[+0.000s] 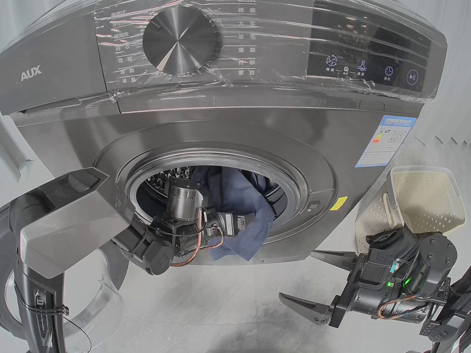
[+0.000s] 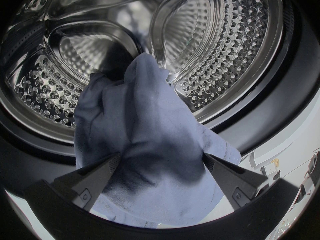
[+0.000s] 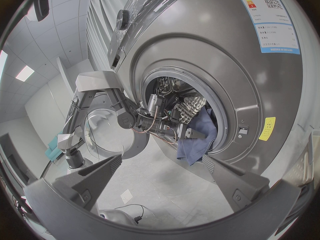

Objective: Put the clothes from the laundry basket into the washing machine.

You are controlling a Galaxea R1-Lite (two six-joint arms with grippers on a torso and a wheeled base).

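Observation:
A blue garment (image 1: 240, 197) hangs out of the washing machine's drum opening (image 1: 147, 182), part inside and part draped over the lower lip. My left gripper (image 1: 251, 217) sits at the opening, open, its fingers (image 2: 100, 174) spread either side of the blue garment (image 2: 146, 130). The steel drum (image 2: 216, 50) lies behind it. My right gripper (image 1: 296, 275) hangs open above the floor at the lower right, holding nothing. Just behind it a dark garment (image 1: 397, 239) lies at the front of the cream laundry basket (image 1: 427, 197).
The round door (image 1: 98, 290) stands swung open to the left of the opening. In the right wrist view the left gripper (image 3: 191, 134), the blue garment (image 3: 196, 140) and the door (image 3: 106, 130) show. Bare grey floor (image 1: 221, 305) lies in front of the machine.

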